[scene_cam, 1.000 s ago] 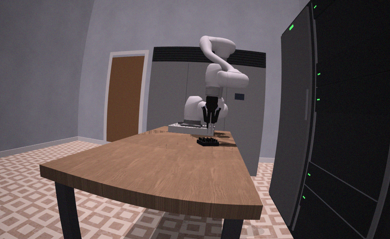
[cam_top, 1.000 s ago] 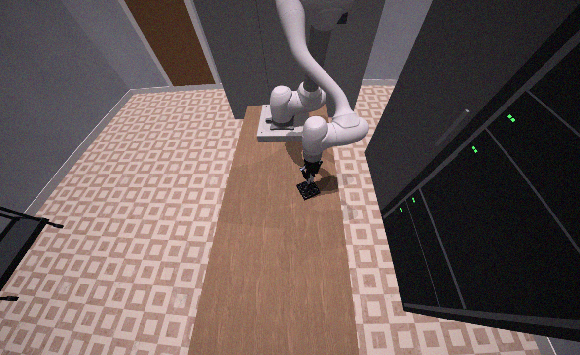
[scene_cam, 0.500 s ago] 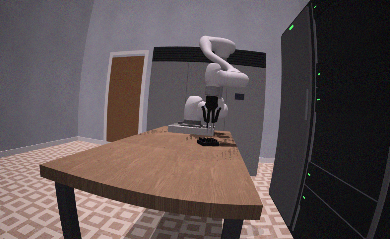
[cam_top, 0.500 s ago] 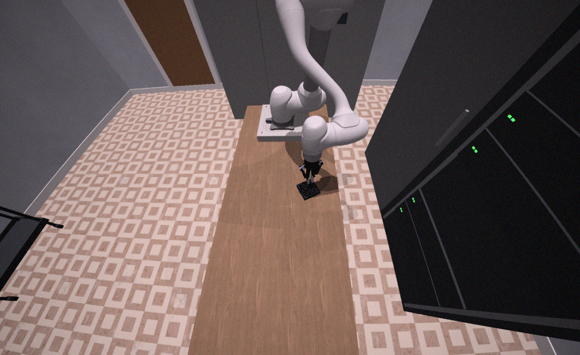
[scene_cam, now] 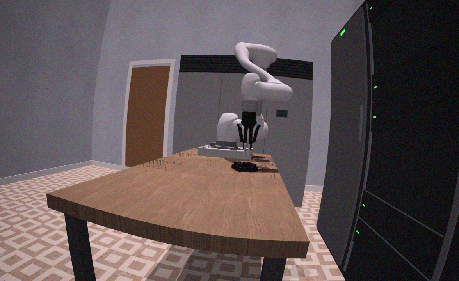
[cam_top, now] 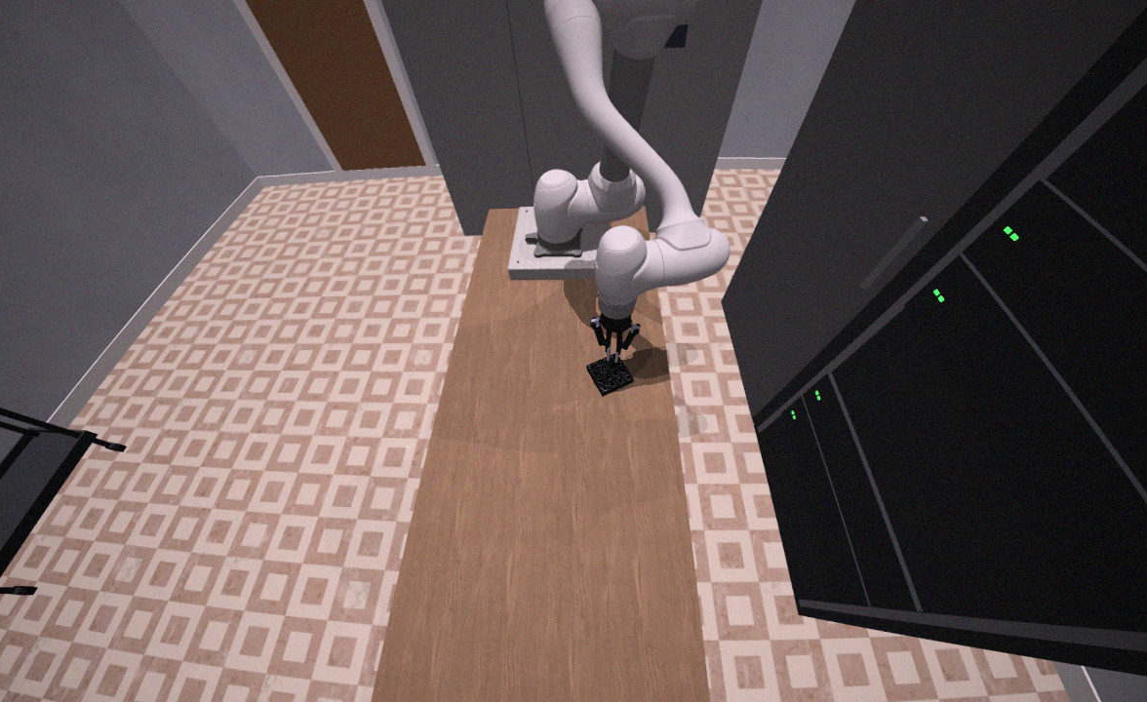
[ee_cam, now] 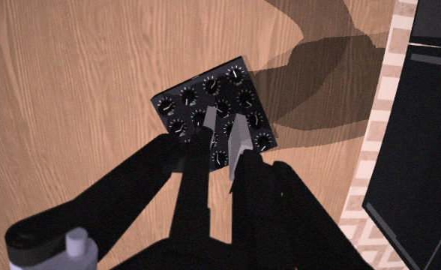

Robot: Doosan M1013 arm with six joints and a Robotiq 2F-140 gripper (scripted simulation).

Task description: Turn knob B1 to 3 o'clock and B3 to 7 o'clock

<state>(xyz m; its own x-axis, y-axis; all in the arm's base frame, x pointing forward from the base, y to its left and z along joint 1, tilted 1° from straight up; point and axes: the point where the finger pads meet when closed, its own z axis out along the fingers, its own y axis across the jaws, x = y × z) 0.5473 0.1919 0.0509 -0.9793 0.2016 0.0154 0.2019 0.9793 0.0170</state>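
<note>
The black knob box [cam_top: 611, 377] [scene_cam: 244, 168] [ee_cam: 220, 70] stands on the table, its socket side at the top in the wrist view. My gripper [cam_top: 613, 359] [scene_cam: 247, 156] [ee_cam: 222, 124] is a little open, with nothing between its fingers. It hangs above the box, fingertips around knob B3 in the wrist view and clear of the knobs. Knob B1 [ee_cam: 177, 127] has its line pointing right and slightly up, about 3 o'clock. Knob B3 [ee_cam: 222, 109] shows its line pointing left and slightly up, roughly 10 or 11 o'clock. The fingers hide parts of rows C and D.
The wooden table [cam_top: 542, 524] [scene_cam: 189, 195] [ee_cam: 74, 94] carries the box near its right edge. The arm's white base plate [cam_top: 551, 274] [scene_cam: 220, 152] is behind it. A dark cabinet [cam_top: 997, 436] [scene_cam: 409, 139] [ee_cam: 423, 131] stands beyond the right edge.
</note>
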